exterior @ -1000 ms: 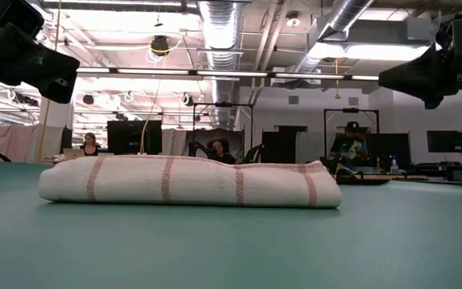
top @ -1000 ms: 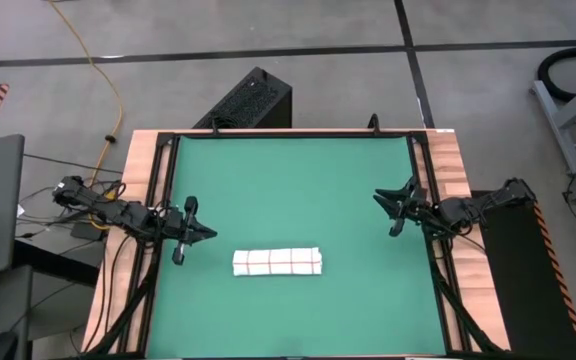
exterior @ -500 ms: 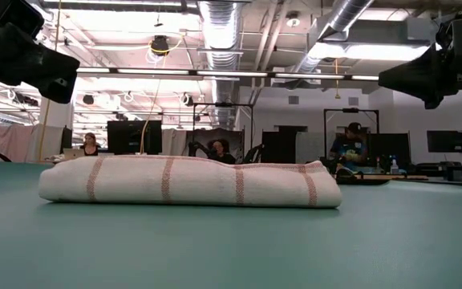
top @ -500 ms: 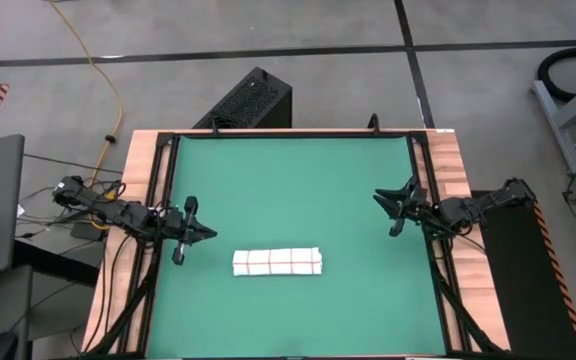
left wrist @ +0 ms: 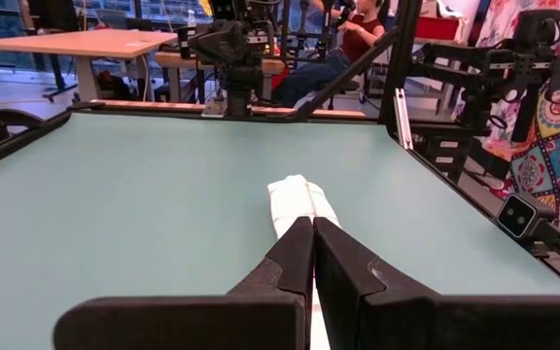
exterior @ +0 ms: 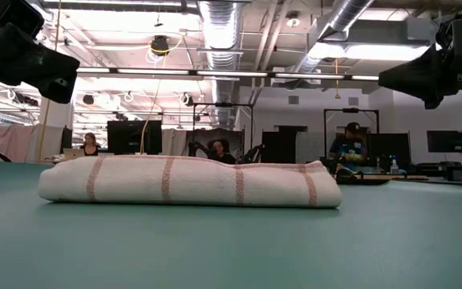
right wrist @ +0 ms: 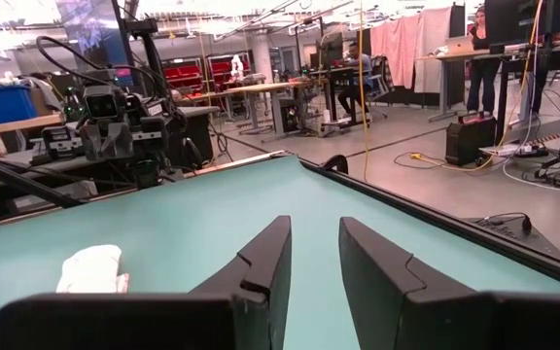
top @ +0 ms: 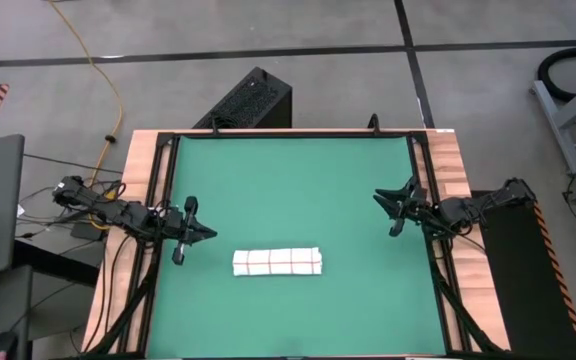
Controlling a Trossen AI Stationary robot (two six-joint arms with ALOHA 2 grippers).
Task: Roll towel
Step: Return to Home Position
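Lower centre of green mat (top: 298, 170): towel (top: 277, 262) lies rolled, untouched. Left gripper (top: 208, 232), fingers together, mid-left; right gripper (top: 383, 203), narrowly parted, mid-right. Both empty, well apart from it, presumably homing.

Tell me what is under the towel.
The towel lies on the green mat, with no gap showing. That patch of mat and the roll's inside are covered. The left gripper and right gripper wait apart from it.

The towel (top: 277, 262) lies rolled into a low, slightly flattened white bundle crossed by fine red-brown lines. It rests lengthwise, flat on the green mat (top: 298, 190), slightly left of centre.
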